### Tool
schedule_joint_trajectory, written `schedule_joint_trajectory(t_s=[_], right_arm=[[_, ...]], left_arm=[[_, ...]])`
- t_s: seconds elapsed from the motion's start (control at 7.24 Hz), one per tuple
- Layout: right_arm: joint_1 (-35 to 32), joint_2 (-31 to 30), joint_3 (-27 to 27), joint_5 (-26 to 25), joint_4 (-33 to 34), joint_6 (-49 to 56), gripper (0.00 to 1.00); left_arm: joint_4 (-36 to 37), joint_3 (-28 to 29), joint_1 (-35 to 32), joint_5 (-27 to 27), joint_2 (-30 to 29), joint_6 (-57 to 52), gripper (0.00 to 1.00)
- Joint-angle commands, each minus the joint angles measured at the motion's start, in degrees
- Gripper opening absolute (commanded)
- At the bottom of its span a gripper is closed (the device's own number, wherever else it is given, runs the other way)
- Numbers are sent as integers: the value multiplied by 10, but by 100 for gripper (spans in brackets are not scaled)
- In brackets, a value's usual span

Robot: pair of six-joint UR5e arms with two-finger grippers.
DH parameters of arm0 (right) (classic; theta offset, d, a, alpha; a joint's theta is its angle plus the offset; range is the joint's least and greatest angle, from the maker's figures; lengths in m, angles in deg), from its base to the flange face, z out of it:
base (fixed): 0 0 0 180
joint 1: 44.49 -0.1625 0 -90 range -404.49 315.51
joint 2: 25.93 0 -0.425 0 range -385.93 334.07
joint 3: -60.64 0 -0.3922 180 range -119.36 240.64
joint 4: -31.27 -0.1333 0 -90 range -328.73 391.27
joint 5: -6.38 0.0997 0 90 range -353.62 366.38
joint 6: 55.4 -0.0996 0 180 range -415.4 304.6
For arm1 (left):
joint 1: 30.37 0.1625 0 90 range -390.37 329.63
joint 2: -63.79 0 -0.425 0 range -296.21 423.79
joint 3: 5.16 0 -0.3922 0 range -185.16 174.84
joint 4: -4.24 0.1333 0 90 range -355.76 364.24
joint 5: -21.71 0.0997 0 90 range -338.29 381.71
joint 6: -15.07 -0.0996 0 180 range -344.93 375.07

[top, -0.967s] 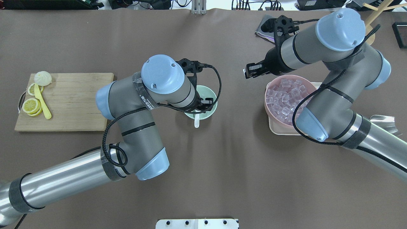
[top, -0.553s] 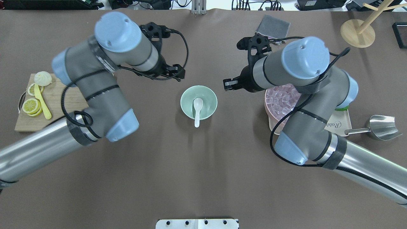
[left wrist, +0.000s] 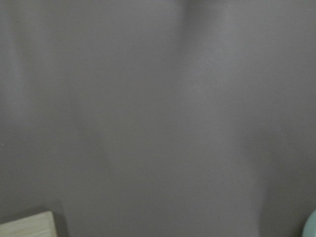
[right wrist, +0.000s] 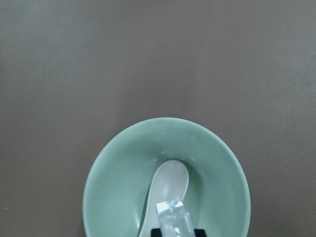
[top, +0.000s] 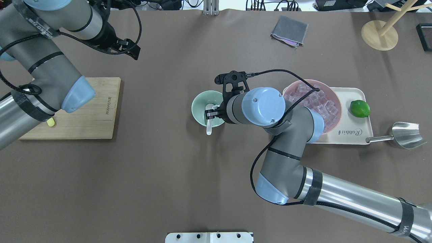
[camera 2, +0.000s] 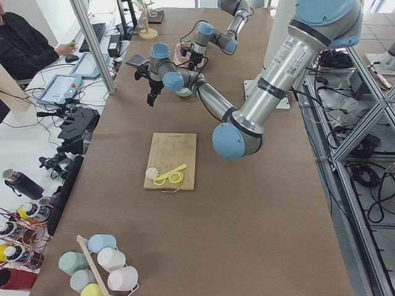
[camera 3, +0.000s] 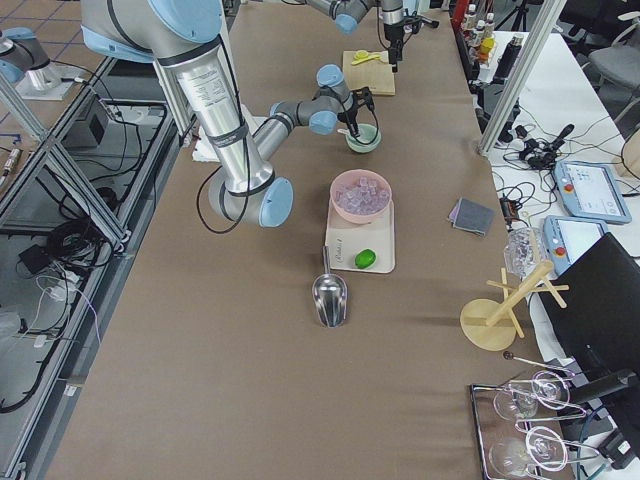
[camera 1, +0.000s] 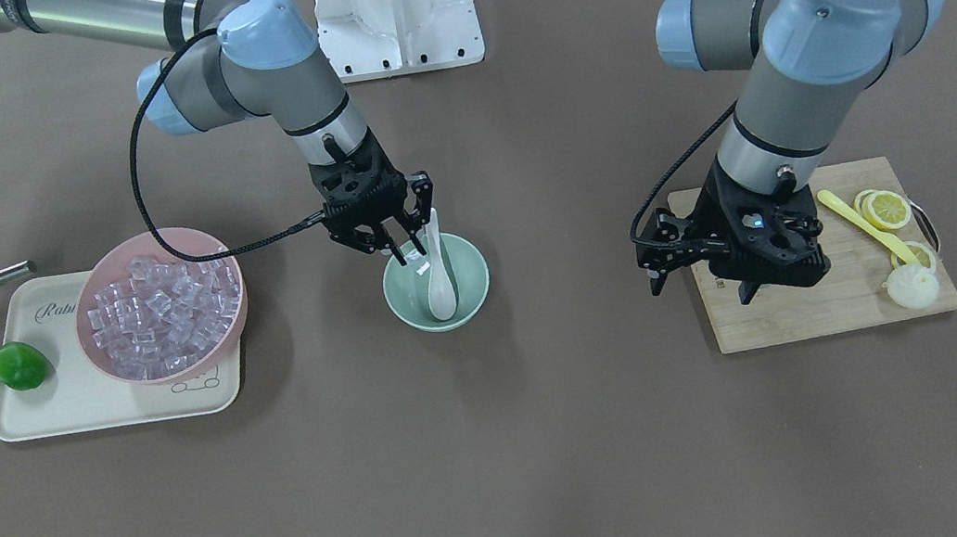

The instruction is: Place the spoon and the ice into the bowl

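The right tool (camera 1: 407, 255) is clamped on one clear, glassy ice cube (right wrist: 171, 211), held just above the scoop of the glossy white spoon (right wrist: 168, 187). The spoon lies in the mint bowl (right wrist: 116, 170) at the middle of the bench (top: 168, 168), its handle propped over the rim. The left tool (top: 132, 51) hangs well apart, near the board (top: 98, 111); its jaws are wide apart.

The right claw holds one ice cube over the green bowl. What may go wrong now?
The ice cube in the right claw hangs over the scoop of the spoon; released, it may bounce out of the bowl.
The spoon's handle leans over the rim beside the claw; descending may knock it out.
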Motion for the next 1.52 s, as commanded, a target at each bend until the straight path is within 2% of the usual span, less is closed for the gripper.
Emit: schedule_joint_trajectory(t_s=[0.0,0.14,0.28,0.55,0.69,0.83,0.97,1.11,1.24,1.38], right_arm=[[0,15,-12,-4,-2,-3,51],[-4,29,-6,7,3,-26,100],[-20,31,12,46,13,-56,100],[-84,28,101,129,149,-44,100],[-142,6,142,203,222,-17,100],[-185,-43,186,236,286,45,100],[-232,-86,216,258,372,167,100],[-278,-99,219,261,472,287,100],[-323,-133,221,264,521,395,100],[-385,-201,220,291,520,498,100]], left_arm=[[-1,0,-5,-5,7,-2,98],[-1,1,-5,-5,7,-4,98],[-8,0,-6,-4,8,-9,98],[-41,-5,-15,-2,35,-6,98],[-53,-18,-20,1,54,-9,98],[-109,-26,-20,39,93,-9,98],[-160,-26,-22,70,138,-10,98],[-171,-27,-42,74,161,-11,98],[-174,-31,-76,67,179,-20,98],[-167,-34,-115,52,205,-88,98]])
